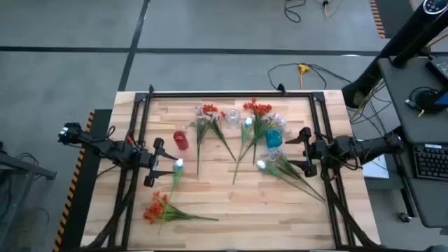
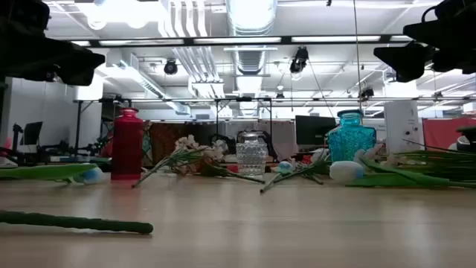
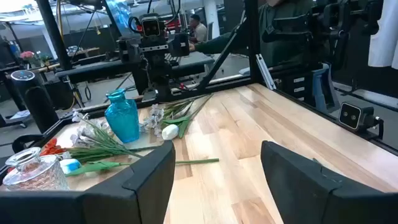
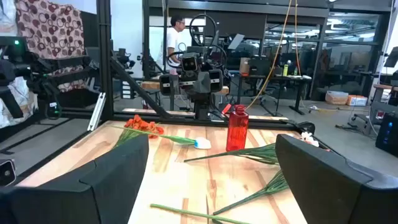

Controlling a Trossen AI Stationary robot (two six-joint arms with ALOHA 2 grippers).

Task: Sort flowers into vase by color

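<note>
- Step in hand, as I judge it: picking a first stem. All flowers lie flat around the clear glass vase (image 1: 232, 117), none inside a vase.
- Left gripper (image 1: 155, 162) hangs open and empty just in front of the red vase (image 1: 180, 140), over a white bud stem (image 1: 178, 168).
- Right gripper (image 1: 305, 150) hangs open and empty beside the blue vase (image 1: 274, 138).
- Next likely calls for lowering the left gripper's jaws astride that thin stalk.

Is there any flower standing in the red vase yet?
No: in the low view the red vase stands upright with nothing in its neck, and the flowers lie flat on the table.
</note>
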